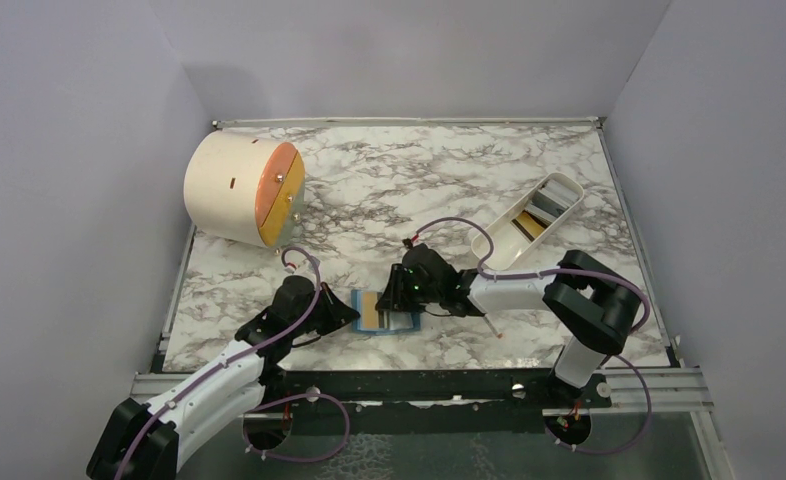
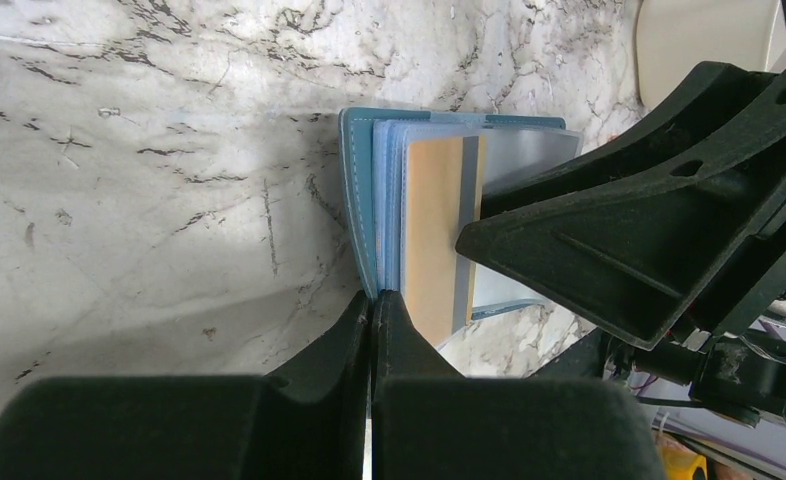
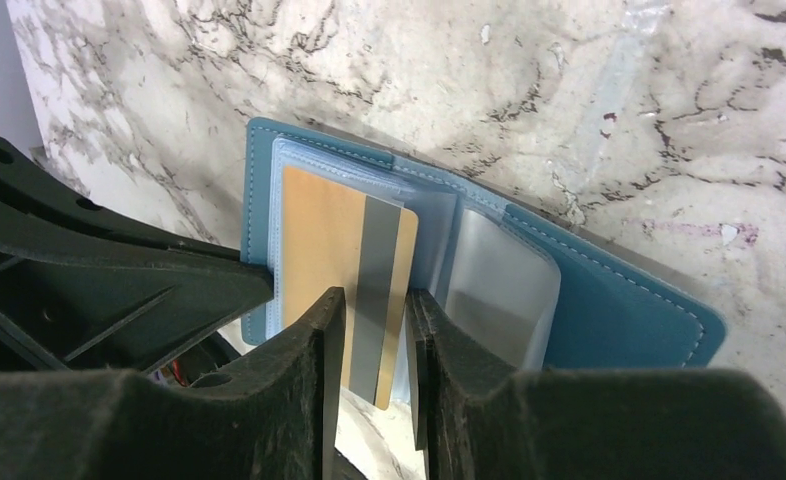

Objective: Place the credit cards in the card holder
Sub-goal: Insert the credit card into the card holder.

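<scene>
card holder [image 1: 405, 322] mid-front on table [image 1: 369, 190], credit card [image 1: 368, 311] on it, tray [image 1: 491, 252] behind right, drum [image 1: 231, 188] behind left

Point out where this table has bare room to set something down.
Widest bare marble: far middle of the table, between the round drum and the white tray. Another patch: near left, between drum and left arm. Crowded: near centre, where the left tool and right tool meet at the card holder.

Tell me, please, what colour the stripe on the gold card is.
The stripe is grey; the right wrist view shows it best.
</scene>
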Available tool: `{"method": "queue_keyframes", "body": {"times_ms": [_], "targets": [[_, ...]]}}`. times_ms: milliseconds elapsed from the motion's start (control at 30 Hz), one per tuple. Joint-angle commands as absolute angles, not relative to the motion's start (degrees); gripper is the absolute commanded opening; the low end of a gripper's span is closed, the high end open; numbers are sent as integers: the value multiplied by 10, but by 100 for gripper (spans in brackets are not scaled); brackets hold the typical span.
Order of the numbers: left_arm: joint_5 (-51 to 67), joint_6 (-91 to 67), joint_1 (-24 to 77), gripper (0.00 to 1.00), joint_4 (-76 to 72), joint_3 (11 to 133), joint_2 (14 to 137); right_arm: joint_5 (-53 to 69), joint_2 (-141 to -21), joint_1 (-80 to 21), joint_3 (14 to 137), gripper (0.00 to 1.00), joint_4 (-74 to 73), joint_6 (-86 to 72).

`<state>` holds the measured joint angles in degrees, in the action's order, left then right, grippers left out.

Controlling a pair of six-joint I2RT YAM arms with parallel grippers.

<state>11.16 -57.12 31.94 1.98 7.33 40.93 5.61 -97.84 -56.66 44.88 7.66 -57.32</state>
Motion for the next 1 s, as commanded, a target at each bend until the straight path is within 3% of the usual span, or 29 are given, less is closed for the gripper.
{"method": "queue_keyframes", "body": {"times_ms": [0, 300, 567, 633, 833, 967], "targets": [[124, -563, 319, 0, 21, 77, 403, 80, -979, -571, 447, 29, 117, -546], [121, -556, 319, 0, 43, 81, 382, 15, -941, -571, 453, 35, 12, -525], [123, -554, 319, 0, 44, 86, 378, -1, -948, -570, 462, 16, -10, -507], [126, -555, 319, 0, 40, 86, 374, 3, -958, -571, 462, 14, -1, -506], [132, -563, 319, 14, 20, 78, 353, 18, -981, -571, 461, 11, 17, -506], [133, -566, 319, 17, 10, 73, 352, 17, -980, -571, 456, 10, 22, -505]]}}
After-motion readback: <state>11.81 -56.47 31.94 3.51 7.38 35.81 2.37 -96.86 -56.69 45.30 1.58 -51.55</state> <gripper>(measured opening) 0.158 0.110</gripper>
